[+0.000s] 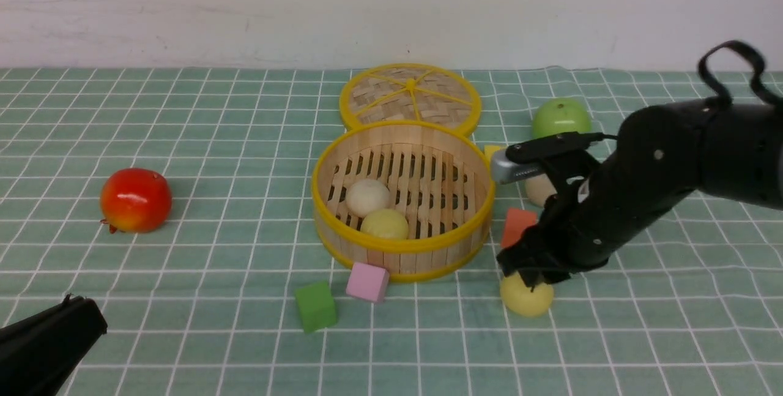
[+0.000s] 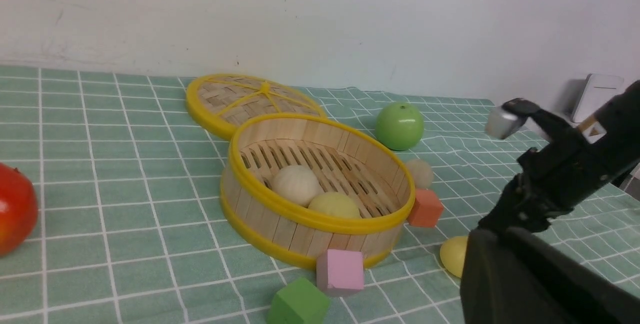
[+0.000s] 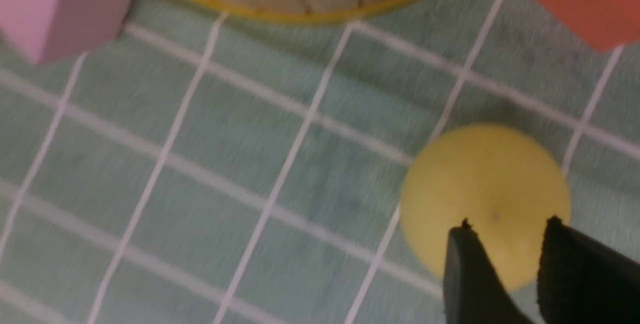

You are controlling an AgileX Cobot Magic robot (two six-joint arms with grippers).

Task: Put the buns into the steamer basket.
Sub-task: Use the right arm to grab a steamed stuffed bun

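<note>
Yellow bun (image 1: pixel 527 299) on cloth (image 1: pixel 244 261) | right gripper (image 3: pixel 506 226) angled down over it | slightly parted, holding nothing

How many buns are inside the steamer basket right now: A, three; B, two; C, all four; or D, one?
B: one cream-white bun and one pale yellow bun lie on the slatted floor of the steamer basket, while the second yellow bun and the second cream bun sit outside its wall.
</note>
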